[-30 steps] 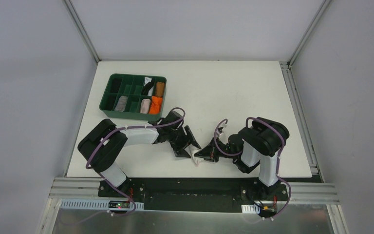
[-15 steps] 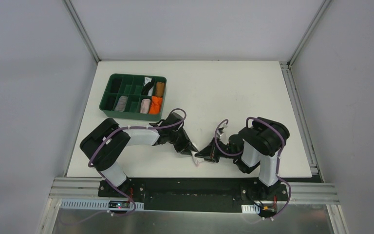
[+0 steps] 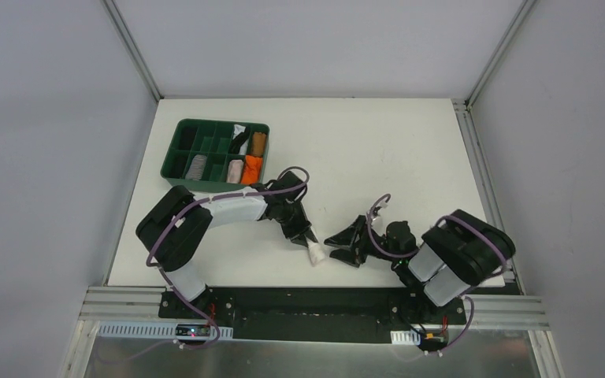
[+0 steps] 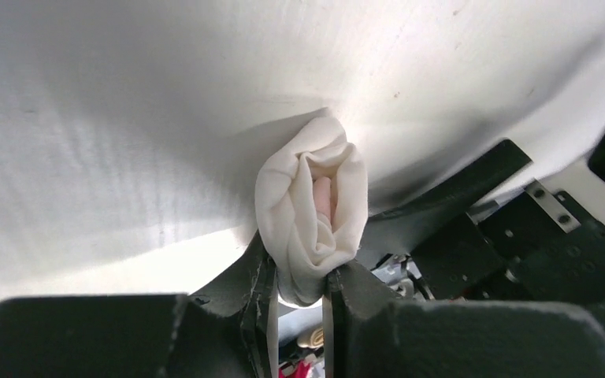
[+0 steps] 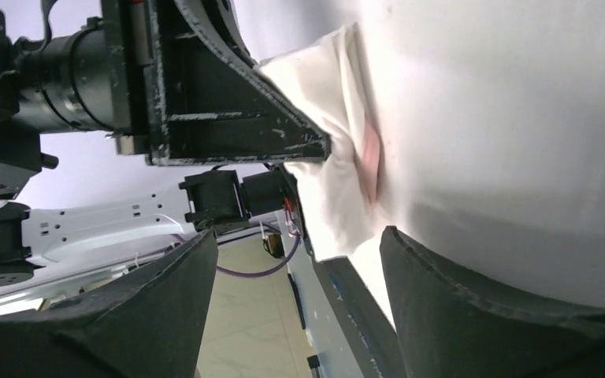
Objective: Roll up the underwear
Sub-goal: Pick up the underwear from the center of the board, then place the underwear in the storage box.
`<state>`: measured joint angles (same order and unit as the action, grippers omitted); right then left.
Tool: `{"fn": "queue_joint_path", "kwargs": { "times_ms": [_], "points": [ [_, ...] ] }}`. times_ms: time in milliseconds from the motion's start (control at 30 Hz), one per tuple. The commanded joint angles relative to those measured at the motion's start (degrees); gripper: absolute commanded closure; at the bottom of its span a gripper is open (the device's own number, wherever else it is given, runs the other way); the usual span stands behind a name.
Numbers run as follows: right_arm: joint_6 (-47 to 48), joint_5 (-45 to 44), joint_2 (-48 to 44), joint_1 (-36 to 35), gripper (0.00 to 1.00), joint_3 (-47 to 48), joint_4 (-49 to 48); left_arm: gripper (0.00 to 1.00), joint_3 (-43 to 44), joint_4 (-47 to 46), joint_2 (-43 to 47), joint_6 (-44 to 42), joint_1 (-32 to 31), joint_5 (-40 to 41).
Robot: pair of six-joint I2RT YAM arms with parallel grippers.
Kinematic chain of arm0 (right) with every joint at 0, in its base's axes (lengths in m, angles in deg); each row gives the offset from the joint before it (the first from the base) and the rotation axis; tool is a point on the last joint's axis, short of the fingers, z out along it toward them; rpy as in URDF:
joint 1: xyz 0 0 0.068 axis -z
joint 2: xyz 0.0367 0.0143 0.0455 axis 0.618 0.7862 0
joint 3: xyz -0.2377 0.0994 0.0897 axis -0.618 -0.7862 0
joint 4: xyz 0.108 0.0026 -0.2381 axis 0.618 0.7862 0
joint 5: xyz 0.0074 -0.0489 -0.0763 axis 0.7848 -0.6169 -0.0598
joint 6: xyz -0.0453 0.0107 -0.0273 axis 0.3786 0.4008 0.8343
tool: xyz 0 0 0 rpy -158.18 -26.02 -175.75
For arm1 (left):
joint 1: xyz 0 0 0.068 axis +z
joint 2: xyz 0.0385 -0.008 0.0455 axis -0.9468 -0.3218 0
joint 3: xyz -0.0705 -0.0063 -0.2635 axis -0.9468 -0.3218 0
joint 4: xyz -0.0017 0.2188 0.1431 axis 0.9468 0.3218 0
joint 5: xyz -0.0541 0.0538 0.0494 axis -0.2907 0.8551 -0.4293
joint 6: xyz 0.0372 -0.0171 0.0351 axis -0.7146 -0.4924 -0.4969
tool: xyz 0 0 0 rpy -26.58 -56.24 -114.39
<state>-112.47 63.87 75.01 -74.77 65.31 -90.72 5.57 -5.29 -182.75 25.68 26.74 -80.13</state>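
Small dark marks on the left arm's white casing (image 5: 87,228) are too small to read. The underwear (image 4: 315,213) is a soft, pale pink-white roll of creased fabric, with a strip of pink showing in its central fold. It sits on the smooth white table (image 3: 378,150), near the front edge, between the 2 arms. The left gripper (image 4: 299,295) pinches 1 end of the roll between its 2 dark fingers, set narrow; that end is partly hidden by them. The right gripper (image 5: 319,315) sits just beside the roll, its 2 black fingers spread wide and holding nothing. At the table's far left, a divided green plastic tray (image 3: 217,122) holds several rolled cloths (image 3: 251,168), including orange and brown ones.
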Motion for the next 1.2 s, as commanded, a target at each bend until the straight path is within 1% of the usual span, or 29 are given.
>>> {"fn": "queue_joint_path", "kwargs": {
  "times_ms": [0,67,100,133,167,200,233,333,367,433,500,567,633,667,767,900,967,1067,1133,1167],
  "points": [
    [3.0,-3.7,-13.3,0.3,0.22,-2.2,16.6,1.00,6.7,17.6,-1.9,-10.3,1.0,4.1],
    [4.8,-5.1,-23.2,0.2,0.22,0.9,34.9,1.00,8.5,20.2,-2.8,-14.0,1.1,3.5],
    [4.8,-5.1,-28.6,-0.1,0.22,3.9,47.2,1.00,9.4,21.2,-3.4,-16.2,1.2,3.0],
    [4.8,-5.1,-34.1,-0.4,0.22,6.3,57.1,1.00,10.6,22.6,-4.1,-18.4,1.2,2.6],
    [4.8,-5.1,-39.1,-0.5,0.22,8.4,64.4,1.00,11.8,24.5,-5.0,-20.9,1.4,2.2],
    [4.8,-5.1,-45.4,-0.2,0.22,10.0,70.3,1.00,13.2,26.1,-6.0,-23.5,1.6,1.5],
    [4.8,-5.1,-49.5,0.3,0.22,11.3,74.9,1.00,15.6,28.3,-7.2,-26.8,2.0,0.6],
    [4.8,-5.1,-56.1,1.4,0.22,14.7,84.3,1.00,20.4,34.9,-9.5,-36.0,2.2,1.0],
    [4.8,-5.1,-57.3,1.4,0.22,15.5,87.0,1.00,21.7,37.1,-9.5,-38.2,2.2,2.8],
    [4.8,-5.1,-58.9,1.4,0.22,16.5,90.7,1.00,23.7,40.3,-8.3,-42.1,2.4,7.0],
    [4.8,-5.1,-60.7,1.4,0.22,16.8,93.0,1.00,25.4,43.1,-6.0,-46.1,3.0,8.2],
    [4.8,-5.1,-62.3,1.4,0.22,17.2,95.2,1.00,26.7,45.0,-3.6,-49.7,4.0,7.7],
    [4.8,-5.1,-63.4,1.4,0.22,17.6,96.7,1.00,26.9,45.5,-1.0,-53.8,5.5,3.3],
    [4.8,-5.1,-63.6,1.4,0.22,17.9,97.2,1.00,26.9,45.5,0.3,-55.4,6.2,2.5],
    [4.8,-5.1,-63.6,1.4,0.22,18.4,97.8,1.00,27.5,46.8,4.3,-59.1,9.1,4.4],
    [4.8,-5.1,-63.0,1.4,0.22,19.2,98.3,1.00,28.9,49.3,9.4,-62.8,13.9,13.2],
    [4.8,-5.1,-62.8,1.4,0.22,19.3,98.5,1.00,29.8,49.3,11.6,-63.9,15.5,19.6],
    [4.8,-5.1,-61.9,1.4,0.22,19.1,97.9,1.00,31.2,47.3,13.8,-65.6,16.3,29.9],
    [4.8,-5.1,-60.9,1.4,0.22,18.9,97.0,1.00,31.4,45.2,14.7,-68.1,16.4,34.0],
    [4.8,-5.1,-60.3,1.4,0.22,18.9,96.6,1.00,31.3,44.1,14.9,-69.6,16.5,34.6]
  ]
}}
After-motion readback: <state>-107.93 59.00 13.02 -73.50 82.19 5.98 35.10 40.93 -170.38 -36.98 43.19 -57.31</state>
